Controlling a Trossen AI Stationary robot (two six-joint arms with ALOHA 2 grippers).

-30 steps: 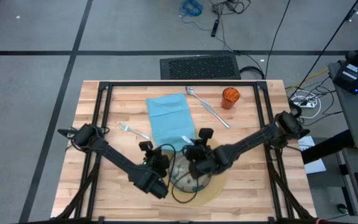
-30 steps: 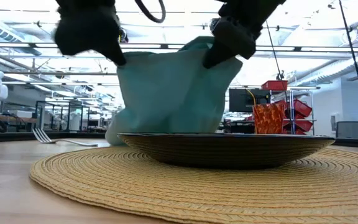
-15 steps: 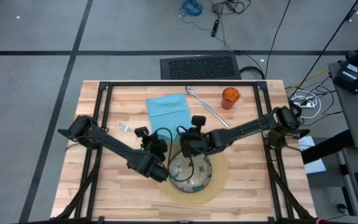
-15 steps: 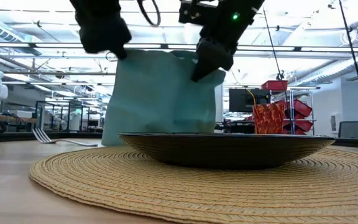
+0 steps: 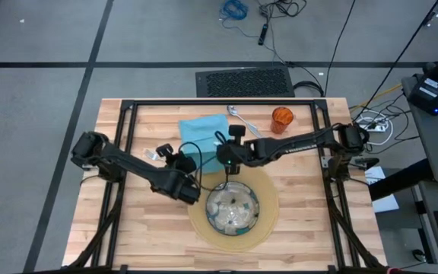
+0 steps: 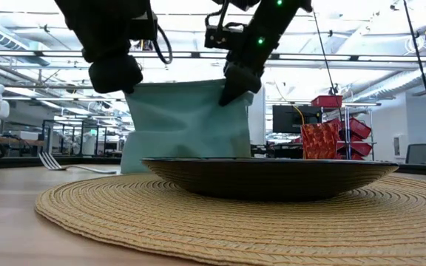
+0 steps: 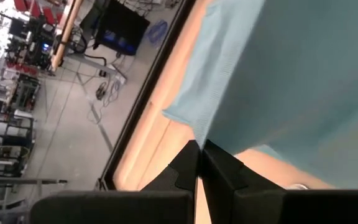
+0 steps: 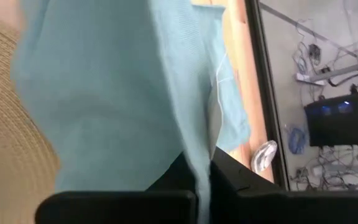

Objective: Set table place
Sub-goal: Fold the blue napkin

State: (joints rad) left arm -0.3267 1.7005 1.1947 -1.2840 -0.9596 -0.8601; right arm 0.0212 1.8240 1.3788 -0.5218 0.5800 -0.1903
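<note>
Both grippers, left (image 6: 128, 87) and right (image 6: 224, 94), pinch a teal napkin (image 6: 187, 122), holding its near edge up behind the plate (image 6: 265, 176) on its mat (image 6: 220, 222).

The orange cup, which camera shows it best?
The high view: the orange cup stands unobstructed near the table's far edge. The low view shows it partly hidden behind the plate. Neither wrist view shows it.

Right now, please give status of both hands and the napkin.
Left hand and right hand shut on napkin, lifted behind plate. Fork beside; nothing blocking.
</note>
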